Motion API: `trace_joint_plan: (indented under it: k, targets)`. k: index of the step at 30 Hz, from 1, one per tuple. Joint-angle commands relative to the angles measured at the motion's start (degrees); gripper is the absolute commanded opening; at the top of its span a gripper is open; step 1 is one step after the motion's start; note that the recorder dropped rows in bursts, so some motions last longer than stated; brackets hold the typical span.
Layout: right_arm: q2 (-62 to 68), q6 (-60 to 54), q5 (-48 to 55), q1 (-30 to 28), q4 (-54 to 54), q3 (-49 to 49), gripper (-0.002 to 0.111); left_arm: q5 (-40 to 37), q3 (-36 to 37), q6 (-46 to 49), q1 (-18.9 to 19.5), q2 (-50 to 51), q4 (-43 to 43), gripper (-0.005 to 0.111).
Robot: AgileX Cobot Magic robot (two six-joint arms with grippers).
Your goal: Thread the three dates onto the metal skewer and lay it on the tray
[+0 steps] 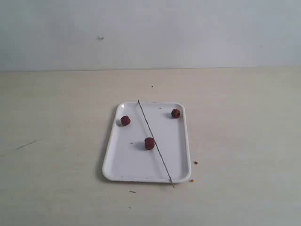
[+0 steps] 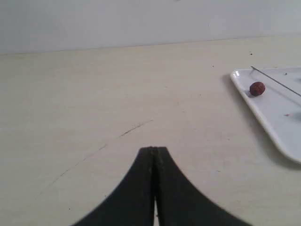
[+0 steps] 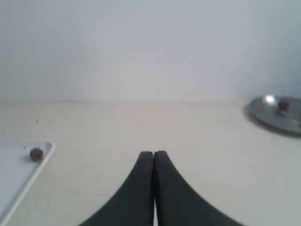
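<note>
The white tray (image 1: 115, 165) lies mid-table in the exterior view. Three dates rest loose on it: one at the far left (image 1: 125, 120), one at the far right (image 1: 175, 113), one in the middle (image 1: 149, 143). The thin metal skewer (image 1: 155, 142) lies diagonally across the tray, its near tip past the front rim. Neither arm shows in the exterior view. My left gripper (image 2: 154, 149) is shut and empty over bare table, with the tray (image 2: 263, 110), one date (image 2: 257, 88) and the skewer (image 2: 275, 80) off to its side. My right gripper (image 3: 154, 153) is shut and empty too, apart from the tray corner (image 3: 21, 188) and a date (image 3: 36, 154).
Tiny reddish crumbs (image 1: 195, 162) lie on the table by the tray's near right corner. A round grey metal plate (image 3: 277, 115) with a small dark object sits far off in the right wrist view. A pale wall backs the table.
</note>
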State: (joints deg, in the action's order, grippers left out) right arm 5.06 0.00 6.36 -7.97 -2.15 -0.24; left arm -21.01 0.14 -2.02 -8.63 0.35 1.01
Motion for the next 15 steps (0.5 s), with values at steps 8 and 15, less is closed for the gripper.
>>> trace_joint_plan:
  k: [8, 15]
  targets:
    - [-0.23, 15.0, -27.08, -0.4, 0.34, 0.24, 0.0, 0.64, -0.14, 0.0, 0.17, -0.35, 0.18, 0.0]
    - [2.07, 23.61, -45.62, -0.4, 1.61, -2.35, 0.0, 0.64, -0.14, 0.0, 0.17, -0.35, 0.18, 0.0]
